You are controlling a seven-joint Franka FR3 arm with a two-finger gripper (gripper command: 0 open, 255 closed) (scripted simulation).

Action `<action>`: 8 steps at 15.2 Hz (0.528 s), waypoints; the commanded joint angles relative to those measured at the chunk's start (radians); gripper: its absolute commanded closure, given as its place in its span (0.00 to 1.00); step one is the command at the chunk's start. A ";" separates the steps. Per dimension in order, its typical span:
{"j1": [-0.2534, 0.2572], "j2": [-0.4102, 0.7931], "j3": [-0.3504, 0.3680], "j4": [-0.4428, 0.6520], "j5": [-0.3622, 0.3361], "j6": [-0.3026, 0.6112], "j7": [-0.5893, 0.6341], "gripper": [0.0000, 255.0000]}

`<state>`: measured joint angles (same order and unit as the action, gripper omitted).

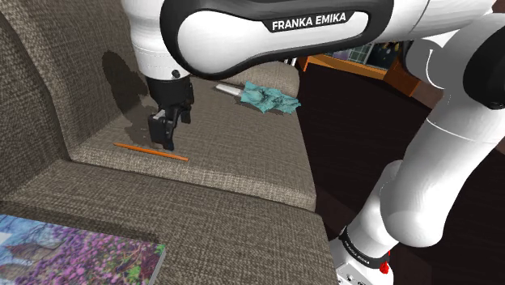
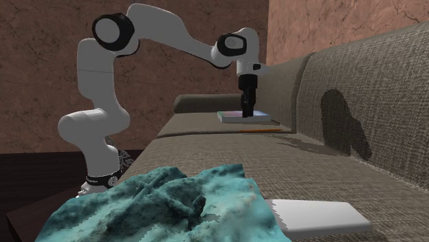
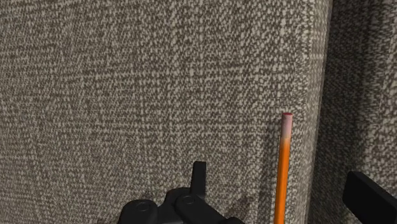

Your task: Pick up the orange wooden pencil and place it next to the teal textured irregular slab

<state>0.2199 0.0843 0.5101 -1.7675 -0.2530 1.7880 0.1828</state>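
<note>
An orange pencil (image 1: 150, 151) with a pink eraser end lies on the brown woven sofa seat (image 1: 235, 154), close to the crease under the backrest. My black gripper (image 1: 166, 136) hangs just above it, pointing down. In the wrist view the fingers (image 3: 199, 178) stand apart and the pencil (image 3: 282, 172) runs between them untouched, so the gripper (image 3: 278, 177) is open and holds nothing. The teal rough slab (image 1: 271, 98) lies at the far end of the seat; in the second exterior view this slab (image 2: 165, 206) is in the foreground, with the gripper (image 2: 246, 110) and pencil (image 2: 265, 129) far behind.
A flat white piece (image 2: 316, 214) lies beside the teal slab. A book with a purple flowered cover (image 1: 81, 251) rests on the neighbouring seat cushion. The backrest (image 1: 48, 97) rises along the seat. A shelf (image 1: 348, 61) stands beyond the dark floor.
</note>
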 commanded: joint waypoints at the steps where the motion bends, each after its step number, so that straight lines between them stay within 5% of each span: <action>1: 0.030 0.073 0.018 0.070 -0.052 -0.007 0.022 0.00; 8: 0.044 0.120 0.017 0.053 -0.090 0.049 0.040 0.00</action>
<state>0.2645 0.2025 0.5283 -1.7047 -0.3409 1.8261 0.2207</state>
